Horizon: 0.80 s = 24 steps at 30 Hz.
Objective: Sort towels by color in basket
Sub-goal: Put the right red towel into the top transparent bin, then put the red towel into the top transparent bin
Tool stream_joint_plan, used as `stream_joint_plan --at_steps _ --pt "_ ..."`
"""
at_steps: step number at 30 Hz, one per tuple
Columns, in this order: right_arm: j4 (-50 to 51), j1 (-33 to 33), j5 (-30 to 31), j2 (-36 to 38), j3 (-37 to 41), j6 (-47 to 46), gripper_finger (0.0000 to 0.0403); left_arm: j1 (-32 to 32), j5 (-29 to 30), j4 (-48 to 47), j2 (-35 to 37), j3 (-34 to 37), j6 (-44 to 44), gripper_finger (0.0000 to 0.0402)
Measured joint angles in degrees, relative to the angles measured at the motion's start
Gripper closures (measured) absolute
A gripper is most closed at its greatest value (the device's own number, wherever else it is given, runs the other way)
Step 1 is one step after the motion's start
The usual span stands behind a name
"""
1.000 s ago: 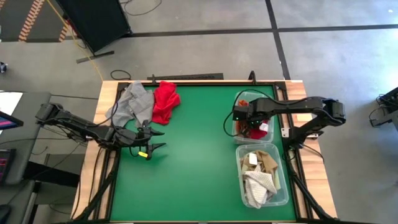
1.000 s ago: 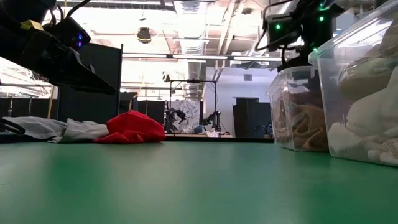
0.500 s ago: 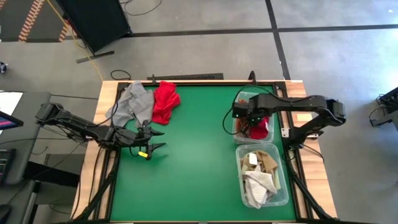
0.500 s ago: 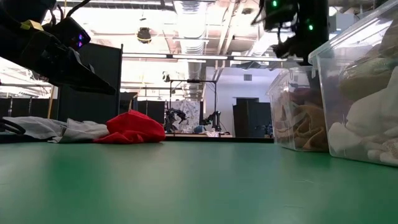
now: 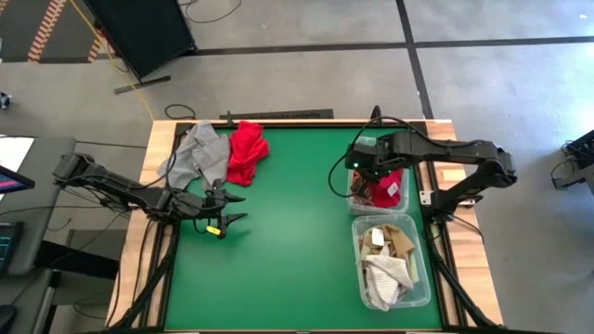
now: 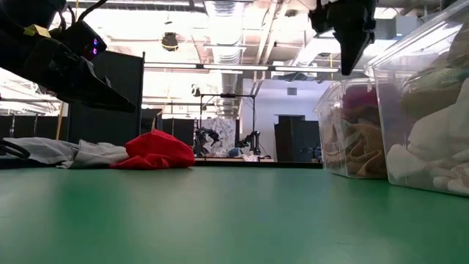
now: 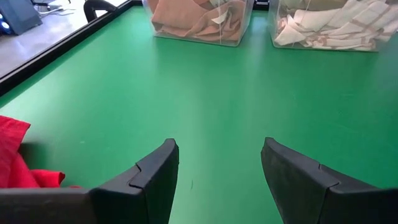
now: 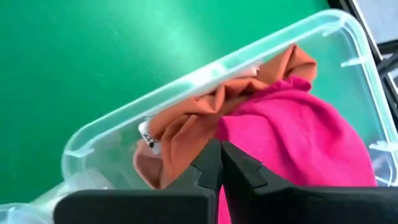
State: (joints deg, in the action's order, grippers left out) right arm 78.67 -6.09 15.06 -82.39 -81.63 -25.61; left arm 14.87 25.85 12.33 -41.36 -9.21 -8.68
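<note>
Right end effector (image 8: pixel 219 163) fingers pressed together, holding nothing, hanging over the clear bin (image 5: pixel 356 183) by the right edge of the green surface (image 5: pixel 288 232), toward the far right corner. In that bin: a pink towel (image 8: pixel 298 134) bunched on top of an orange towel (image 8: pixel 199 121); no clear long axis to either. Second clear bin (image 5: pixel 419 269), just nearer along the same edge, holds white and tan towels (image 5: pixel 385 260). Left end effector (image 5: pixel 232 210) partly open, empty, raised above the surface near the left edge. Grey towel (image 5: pixel 197 153) and red towel (image 5: pixel 247 150) lie crumpled side by side, touching, at the far left corner; each runs roughly far-to-near.
</note>
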Motion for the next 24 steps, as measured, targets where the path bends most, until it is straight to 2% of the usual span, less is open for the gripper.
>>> stream_joint_plan --at_steps 9,14,16,19,21,24 --pt "3.6 0.9 0.1 0.0 -0.6 0.0 0.0358 0.0 0.0 0.0 0.0 0.0 -0.3 0.0185" --pt "1.0 1.3 0.9 0.0 -0.6 0.8 0.0349 0.0 1.2 0.3 0.0 0.0 0.2 0.0185" --pt "-2.0 2.1 1.0 0.0 -0.6 2.1 0.0347 0.0 3.5 0.9 0.0 0.0 1.2 0.0185" --pt "-8.6 3.9 1.0 0.0 -0.6 4.5 0.0346 0.0 10.3 1.6 0.0 -0.3 4.1 0.0185" --pt "-12.7 5.0 1.0 0.0 -0.6 6.1 0.0346 -0.2 15.2 0.9 0.0 -1.5 8.0 0.0185" --pt "-17.6 6.8 1.0 -0.1 -0.6 8.4 0.0346 -1.7 18.9 -0.1 0.0 -3.1 15.6 0.0185"
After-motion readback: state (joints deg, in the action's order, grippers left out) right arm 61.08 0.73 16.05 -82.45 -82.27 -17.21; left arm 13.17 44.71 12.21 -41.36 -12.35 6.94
